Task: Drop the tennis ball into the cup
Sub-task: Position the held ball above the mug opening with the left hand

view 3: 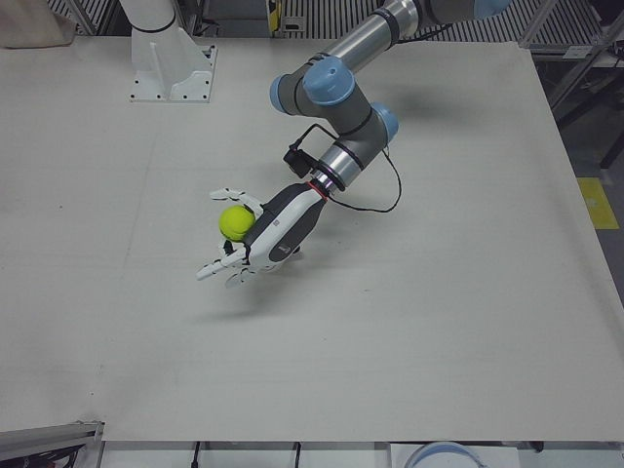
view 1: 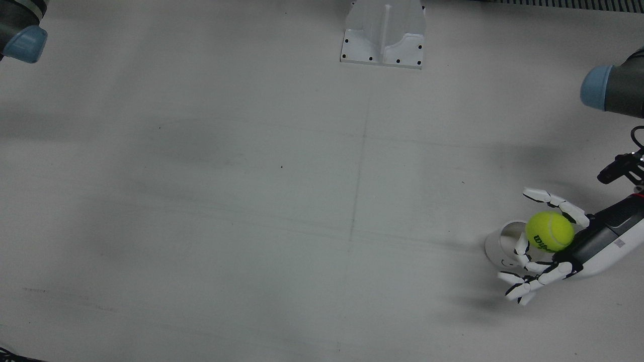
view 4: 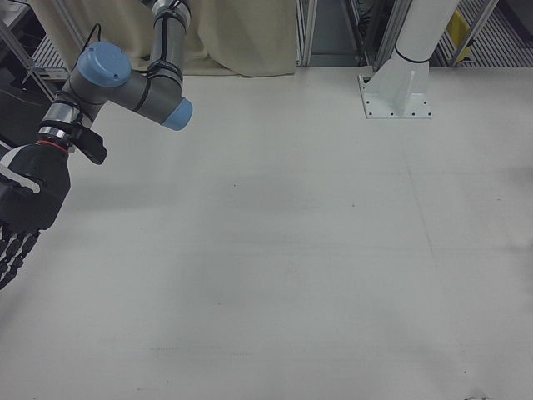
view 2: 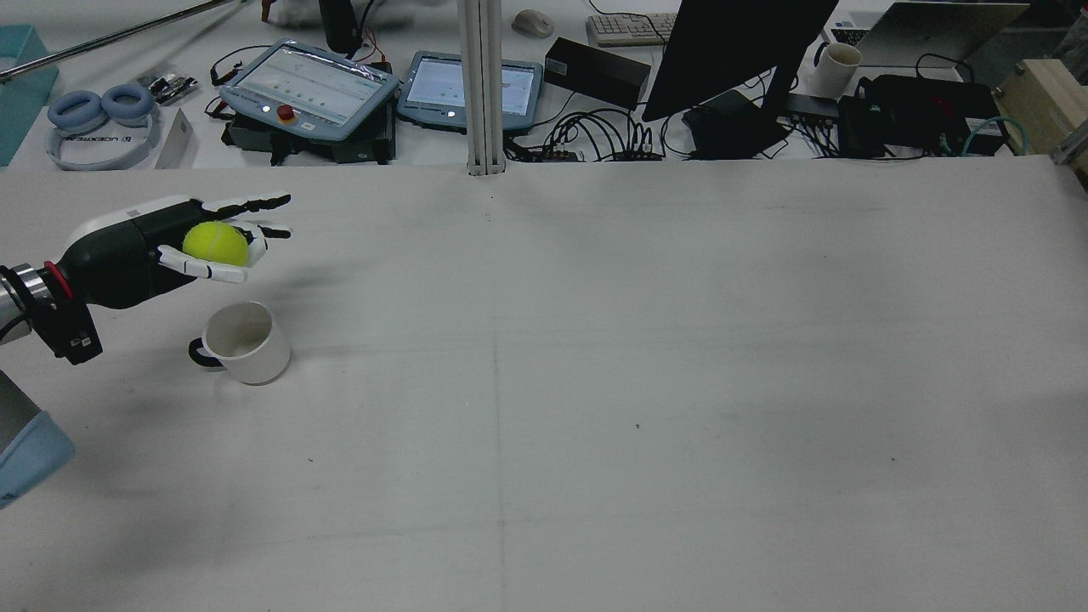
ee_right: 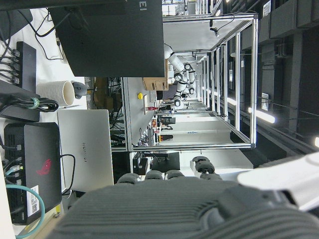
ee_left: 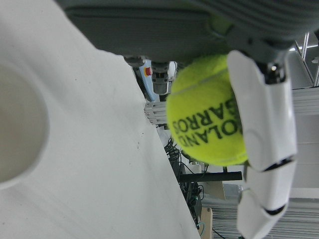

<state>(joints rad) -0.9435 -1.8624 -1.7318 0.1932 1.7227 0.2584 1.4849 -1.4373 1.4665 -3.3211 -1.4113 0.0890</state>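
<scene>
The yellow-green tennis ball lies in the palm of my left hand, whose fingers are spread and nearly straight around it. The white cup with a dark handle stands upright on the table, just under and beside the ball. In the rear view the hand holds the ball above and a little beyond the cup. The left hand view shows the ball against the palm and the cup's rim at the left edge. My right hand hangs open and empty at the far side of the table.
A white arm pedestal is bolted at the robot's edge of the table. Beyond the table's far edge in the rear view are tablets, a black monitor and cables. The left arm's elbow reaches over the table.
</scene>
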